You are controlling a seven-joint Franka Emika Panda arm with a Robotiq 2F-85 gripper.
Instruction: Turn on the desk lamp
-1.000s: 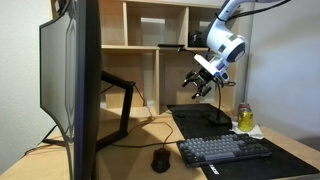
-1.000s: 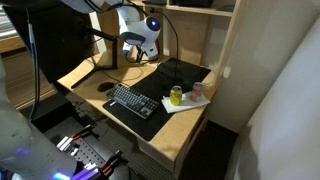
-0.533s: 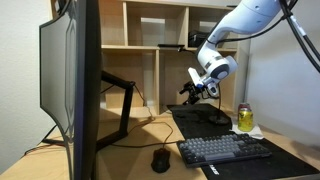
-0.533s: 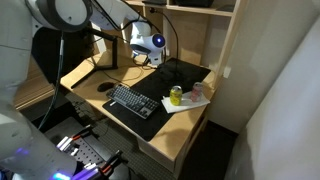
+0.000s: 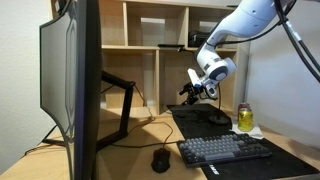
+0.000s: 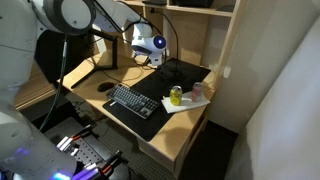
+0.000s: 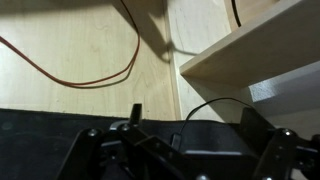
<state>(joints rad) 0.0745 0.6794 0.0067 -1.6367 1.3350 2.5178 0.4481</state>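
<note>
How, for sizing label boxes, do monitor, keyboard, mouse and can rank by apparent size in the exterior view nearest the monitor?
1. monitor, enlarged by its nearness to the camera
2. keyboard
3. can and mouse look alike, so they are not ranked

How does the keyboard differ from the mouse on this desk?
The keyboard is a long, flat rectangle; the mouse is small and rounded. The keyboard lies on a black mat; the mouse lies on the bare wooden desk. The keyboard looks greyer, the mouse plain black. Both are dark.
</note>
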